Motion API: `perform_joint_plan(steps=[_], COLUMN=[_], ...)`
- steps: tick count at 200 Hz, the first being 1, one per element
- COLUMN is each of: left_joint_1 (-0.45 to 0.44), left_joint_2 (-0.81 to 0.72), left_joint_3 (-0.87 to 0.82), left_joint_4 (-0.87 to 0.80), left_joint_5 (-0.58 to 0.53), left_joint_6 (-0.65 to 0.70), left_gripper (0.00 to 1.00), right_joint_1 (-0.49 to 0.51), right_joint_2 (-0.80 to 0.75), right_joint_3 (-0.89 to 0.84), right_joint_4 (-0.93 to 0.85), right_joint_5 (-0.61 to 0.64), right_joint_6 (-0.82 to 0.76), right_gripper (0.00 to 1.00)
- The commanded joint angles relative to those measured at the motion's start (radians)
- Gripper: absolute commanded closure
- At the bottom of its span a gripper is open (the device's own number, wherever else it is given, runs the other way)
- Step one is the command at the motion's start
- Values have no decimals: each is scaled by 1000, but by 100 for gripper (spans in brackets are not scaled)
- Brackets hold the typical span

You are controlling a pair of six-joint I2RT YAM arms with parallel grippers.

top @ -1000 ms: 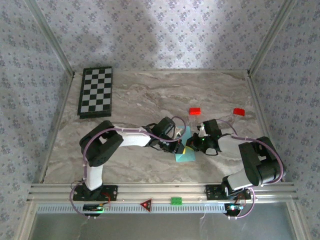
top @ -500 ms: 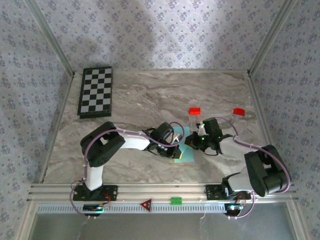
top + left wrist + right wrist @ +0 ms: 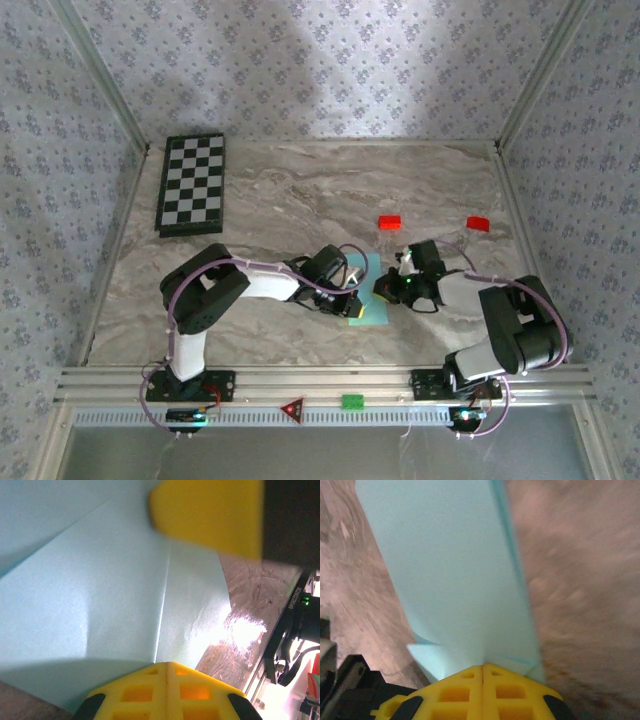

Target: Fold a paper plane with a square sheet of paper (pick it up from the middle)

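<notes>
The light cyan-blue creased paper plane (image 3: 375, 313) lay flat on the marble worktop (image 3: 300, 200). The left claw (image 3: 352, 308) and right claw (image 3: 383, 292) were both closed, their tips at the paper. It looked light, limp and slippery, so pinching along the centre crease seemed safest.

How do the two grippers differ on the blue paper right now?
The left gripper reaches in from the left, the right gripper from the right. The left gripper's tips meet a crease in the paper plane; the right gripper's meet overlapping folded layers beside its edge. Both are shut, yellow tips at the paper.
</notes>
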Motion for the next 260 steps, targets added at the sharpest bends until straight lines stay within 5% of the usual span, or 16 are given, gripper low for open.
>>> perform_joint_plan(steps=[1,32,76,147,210,260], left_joint_1=[-2,-1,-1,4,22,33], left_joint_2=[20,15,5,-3,-45,66], left_joint_3=[-27,-27,-25,-9,95,184], left_joint_4=[-102,-103,-103,-94,-59,-62], left_joint_5=[-45,-43,-47,-22,30,37], left_joint_6=[23,22,20,15,-6,-9], left_gripper=[100,100,100,100,100,99], right_joint_1=[-72,-127,-35,23,7,7], right_joint_2=[26,11,-123,38,44,48], right_joint_3=[5,23,29,49,15,12], right_joint_4=[-39,-26,-19,-84,-90,-79], right_joint_5=[-9,-51,-24,58,61,55], right_joint_6=[-60,-59,-18,-26,-47,-42], right_gripper=[94,94,91,95,98,98])
